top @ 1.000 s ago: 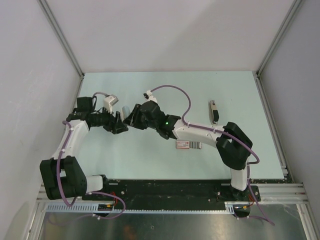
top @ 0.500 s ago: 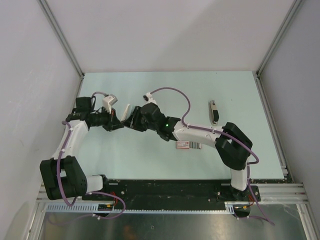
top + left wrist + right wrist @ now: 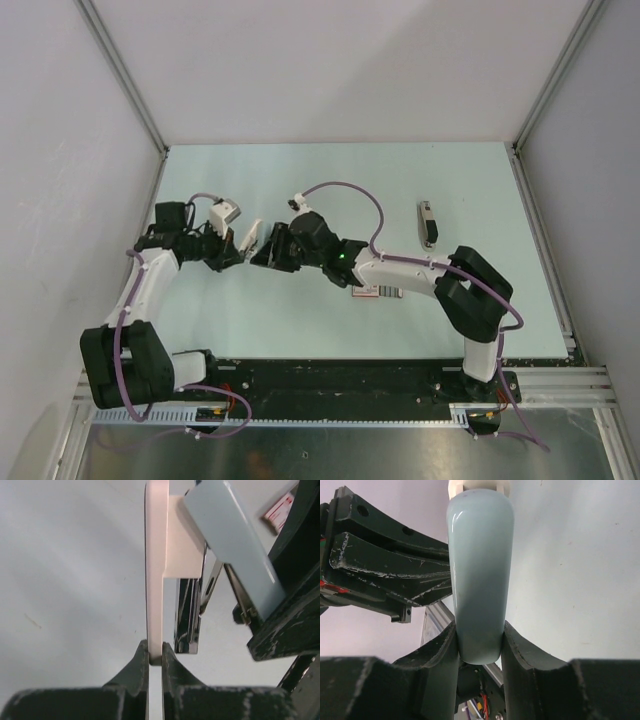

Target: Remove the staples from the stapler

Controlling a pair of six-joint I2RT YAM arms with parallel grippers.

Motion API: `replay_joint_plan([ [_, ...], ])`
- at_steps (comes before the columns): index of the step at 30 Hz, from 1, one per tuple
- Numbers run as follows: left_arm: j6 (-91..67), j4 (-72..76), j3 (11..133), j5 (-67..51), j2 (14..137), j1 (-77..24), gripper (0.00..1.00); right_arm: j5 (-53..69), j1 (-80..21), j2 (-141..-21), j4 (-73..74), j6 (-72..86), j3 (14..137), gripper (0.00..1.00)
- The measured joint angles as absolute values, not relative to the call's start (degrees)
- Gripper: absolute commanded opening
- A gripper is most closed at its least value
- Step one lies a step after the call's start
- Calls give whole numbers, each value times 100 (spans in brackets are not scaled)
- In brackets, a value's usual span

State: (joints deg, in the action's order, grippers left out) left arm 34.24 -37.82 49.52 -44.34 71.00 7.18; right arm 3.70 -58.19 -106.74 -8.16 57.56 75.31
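Stapler, slim, pale-blue and white plastic [image 3: 253, 234], sits over the pale green tabletop [image 3: 330, 180], bridging the gap between your two sets of fingers, and it is hinged apart. Your left gripper [image 3: 155, 654] has its fingers [image 3: 134, 672] pinched almost together on the edge of the thin white base plate [image 3: 156, 555], which runs straight out from the fingertips. Just beside that plate the shiny metal magazine channel [image 3: 188, 615] stands bare. You cannot tell from these views whether the staples lie in it. Your right gripper [image 3: 479, 637] has its fingers [image 3: 527, 652] parted only as wide as the rounded pale-blue top cover [image 3: 479, 555], pressing both its sides near its end. The two grippers meet almost tip to tip. Back behind the right fingers, partly under that arm, a flat red-and-white and grey rectangular block [image 3: 380, 291] lies on the table. Well apart from both sets of fingers, out past the right arm, lies a small dark and pale oblong object [image 3: 428, 222].
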Motion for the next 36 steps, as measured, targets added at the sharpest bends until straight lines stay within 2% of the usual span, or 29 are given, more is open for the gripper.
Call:
replay_joint_plan([
  [7, 4198, -3715, 4788, -3653, 6818, 508, 3, 1103, -5714, -10674, -836, 5127, 7400, 0],
  [15, 5127, -3173, 4093, -2379, 6353, -222, 3, 1496, -5743, -10672, -703, 4480, 7050, 0],
  [36, 5918, -1004, 2554, -263, 5070, -1653, 2, 1245, -5813, -10615, -329, 3894, 6897, 0],
])
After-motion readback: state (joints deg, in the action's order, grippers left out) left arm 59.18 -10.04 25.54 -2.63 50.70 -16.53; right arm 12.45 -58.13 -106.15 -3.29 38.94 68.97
